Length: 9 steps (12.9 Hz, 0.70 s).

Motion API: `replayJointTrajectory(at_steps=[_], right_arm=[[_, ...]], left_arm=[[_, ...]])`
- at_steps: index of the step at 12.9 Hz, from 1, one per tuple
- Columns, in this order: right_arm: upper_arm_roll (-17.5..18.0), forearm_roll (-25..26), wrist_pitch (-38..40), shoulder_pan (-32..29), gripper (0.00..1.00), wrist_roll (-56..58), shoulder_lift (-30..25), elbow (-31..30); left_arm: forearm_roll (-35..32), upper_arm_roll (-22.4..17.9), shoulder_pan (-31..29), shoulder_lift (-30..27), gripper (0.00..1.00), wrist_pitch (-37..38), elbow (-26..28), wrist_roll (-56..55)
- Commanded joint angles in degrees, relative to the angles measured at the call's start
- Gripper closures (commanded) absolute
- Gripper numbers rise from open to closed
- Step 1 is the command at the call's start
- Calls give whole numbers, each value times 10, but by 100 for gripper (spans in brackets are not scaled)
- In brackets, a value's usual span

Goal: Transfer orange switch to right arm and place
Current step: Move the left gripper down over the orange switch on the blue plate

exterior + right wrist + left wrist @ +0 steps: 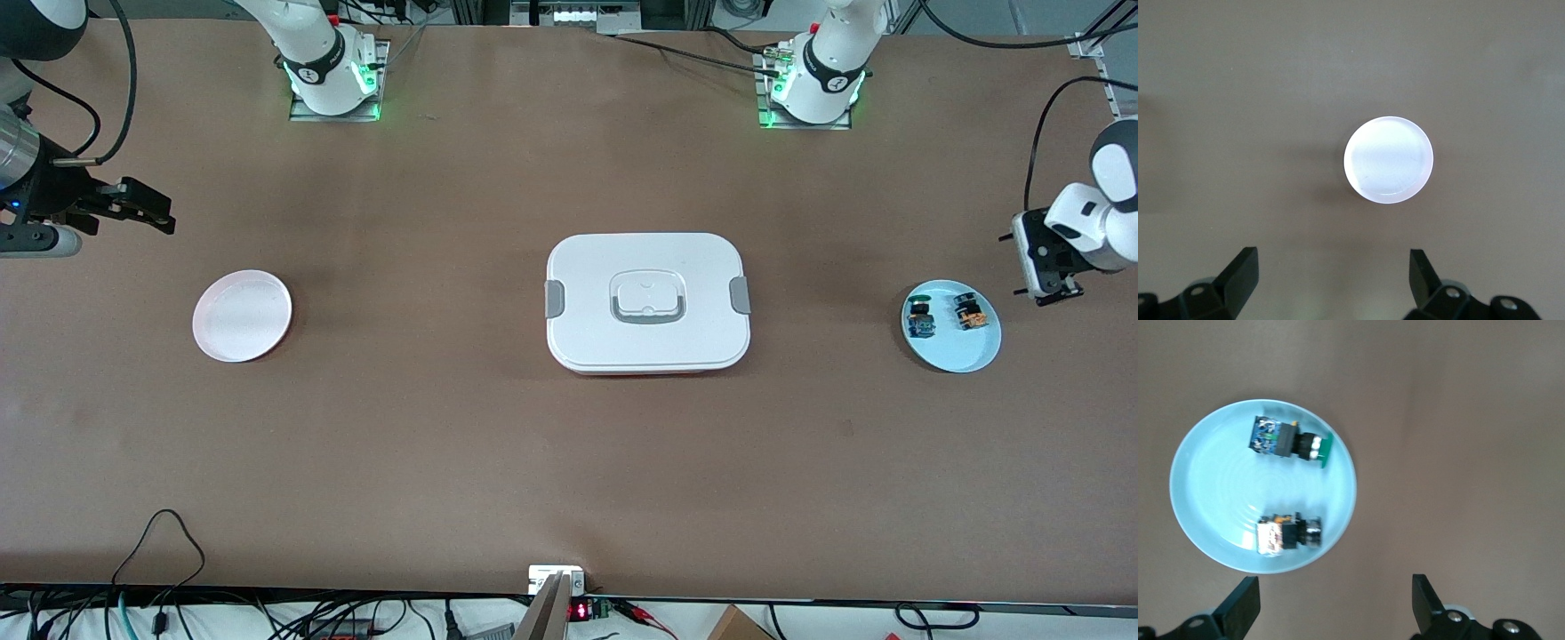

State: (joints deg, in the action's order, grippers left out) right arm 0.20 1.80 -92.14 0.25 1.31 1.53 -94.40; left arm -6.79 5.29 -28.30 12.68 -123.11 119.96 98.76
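Box: a white rectangular lidded container (pixel 648 302) is sitting mid-frame.
Dishes: a pale pink round plate (pixel 242 316) is lying at the left; a light blue round plate (pixel 978 354) is holding the orange switch (pixel 970 314).
Grippers: the left gripper (pixel 1047 292) is moving open toward that blue plate, and should be descending squarely over the switch; the right gripper (pixel 151 213) is waiting open at upper left.

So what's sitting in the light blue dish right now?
Two small parts lie apart in the round light blue dish: the black switch with an orange block and a green-capped, blue-bodied switch. Their undersides are hidden.
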Motion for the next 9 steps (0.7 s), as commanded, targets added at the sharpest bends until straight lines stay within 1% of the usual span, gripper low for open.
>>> replayJointTrajectory(at_steps=[1,3,5,9], right_arm=[[2,2,-2,-2,0,1,-4,-2],[2,2,-2,1,0,1,-5,-1],[3,2,-2,1,0,1,-5,-1],[3,2,-1,0,0,1,-5,-1]], left_arm=[[-10,4,-7,45,0,-67,-5,43],[-10,4,-19,67,0,-115,4,47],[-10,4,-19,80,0,-155,12,48],[-10,4,-22,103,0,-180,12,48]])
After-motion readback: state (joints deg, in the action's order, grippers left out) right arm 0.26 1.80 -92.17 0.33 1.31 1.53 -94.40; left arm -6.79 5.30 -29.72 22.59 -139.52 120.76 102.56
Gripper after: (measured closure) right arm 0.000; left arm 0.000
